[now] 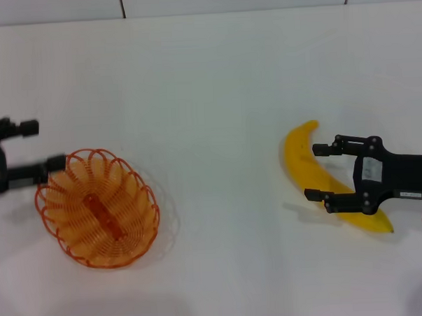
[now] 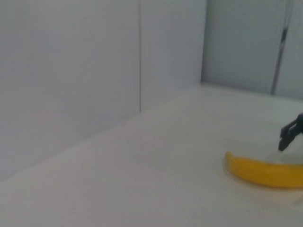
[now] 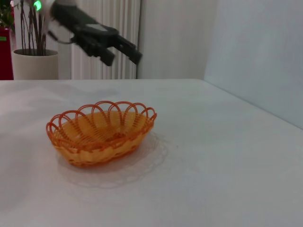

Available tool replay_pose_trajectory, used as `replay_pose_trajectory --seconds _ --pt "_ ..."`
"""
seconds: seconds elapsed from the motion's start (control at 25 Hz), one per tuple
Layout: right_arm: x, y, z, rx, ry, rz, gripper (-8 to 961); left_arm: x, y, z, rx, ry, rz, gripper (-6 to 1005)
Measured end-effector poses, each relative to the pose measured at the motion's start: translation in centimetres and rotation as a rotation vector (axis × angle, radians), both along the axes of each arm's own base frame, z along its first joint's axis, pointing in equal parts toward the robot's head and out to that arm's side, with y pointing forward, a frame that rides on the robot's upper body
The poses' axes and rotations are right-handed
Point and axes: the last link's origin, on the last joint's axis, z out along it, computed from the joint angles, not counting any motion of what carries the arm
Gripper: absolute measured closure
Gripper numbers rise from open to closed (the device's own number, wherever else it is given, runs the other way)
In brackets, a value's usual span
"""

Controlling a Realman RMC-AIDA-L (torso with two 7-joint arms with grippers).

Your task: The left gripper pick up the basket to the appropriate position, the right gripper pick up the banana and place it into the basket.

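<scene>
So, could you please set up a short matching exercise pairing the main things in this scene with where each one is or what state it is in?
Things:
1. basket
2. banana
3. left gripper
4. right gripper

States:
A. open, straddling the yellow fruit
B. lying on the table, on the robot's right
C. empty, resting on the table
D. open, raised beside the orange wire rim

Pairs: 1-C, 2-B, 3-D, 4-A

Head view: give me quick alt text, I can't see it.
The right gripper hangs open over the banana on the white table. The left gripper, also open, is by the empty basket's rim.
</scene>
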Motion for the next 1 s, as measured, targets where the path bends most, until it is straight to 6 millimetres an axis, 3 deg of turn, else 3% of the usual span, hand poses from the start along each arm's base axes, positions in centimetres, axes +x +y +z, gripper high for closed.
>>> replay_pose_trajectory --seconds 0.08,0.12,0.32,0.64,0.84,1.0 --pt "0.0 0.0 0.0 0.001 0.001 0.000 179 1.0 1.3 0.4 -0.046 0.068 0.040 202" --pt "0.0 0.0 0.0 0.001 0.001 0.000 180 2.5 3.3 0.6 -0.099 0.193 0.072 205" --pt "-0.7 0.7 -0.2 -0.009 0.005 0.017 182 4.2 5.4 0.3 -0.151 0.417 0.048 216" --pt "-1.2 1.1 -0.4 -0.024 0.008 0.029 187 6.7 7.2 -1.9 -0.210 0.586 -0.102 234" --pt "-1.2 1.1 -0.4 -0.024 0.009 0.029 190 6.5 8.1 -4.6 -0.241 0.659 -0.086 246" --pt "-1.2 1.1 -0.4 -0.022 0.010 0.029 192 6.5 8.5 -5.4 -0.250 0.672 -0.086 255"
